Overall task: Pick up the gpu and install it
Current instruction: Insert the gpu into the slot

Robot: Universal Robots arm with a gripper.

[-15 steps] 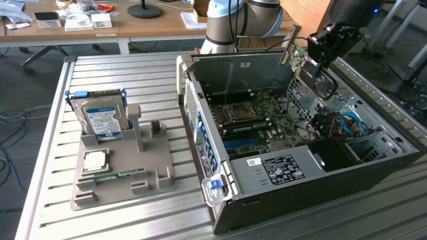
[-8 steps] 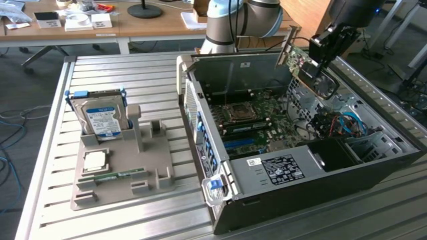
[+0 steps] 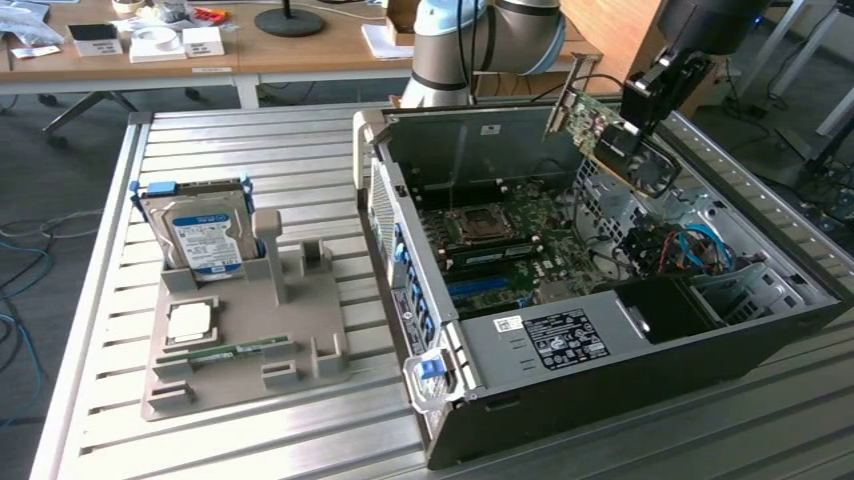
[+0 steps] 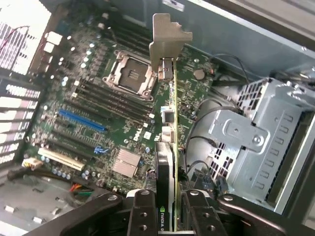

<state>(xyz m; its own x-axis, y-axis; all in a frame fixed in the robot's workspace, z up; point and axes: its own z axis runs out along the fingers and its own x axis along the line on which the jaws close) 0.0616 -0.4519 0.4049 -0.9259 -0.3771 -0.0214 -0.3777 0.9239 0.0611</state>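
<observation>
My gripper (image 4: pixel 173 206) is shut on the gpu (image 4: pixel 170 132), a thin green card with a black fan block and a silver end bracket (image 4: pixel 167 37), seen edge-on in the wrist view. In the exterior view the gpu (image 3: pixel 597 128) hangs tilted in the gripper (image 3: pixel 638 120) above the open computer case (image 3: pixel 561 400), over its right-hand side. Below it lies the green motherboard (image 4: pixel 98 113) with an empty CPU socket (image 4: pixel 129 76), black RAM slots and a blue expansion slot (image 4: pixel 81 120). The card touches nothing in the case.
A grey parts holder (image 3: pixel 254 340) on the slatted table at the exterior view's left carries a silver hard drive (image 3: pixel 203 235), a CPU and a RAM stick (image 3: pixel 234 352). A metal drive cage (image 4: pixel 261 132) and loose cables (image 3: pixel 681 250) stand beside the motherboard inside the case.
</observation>
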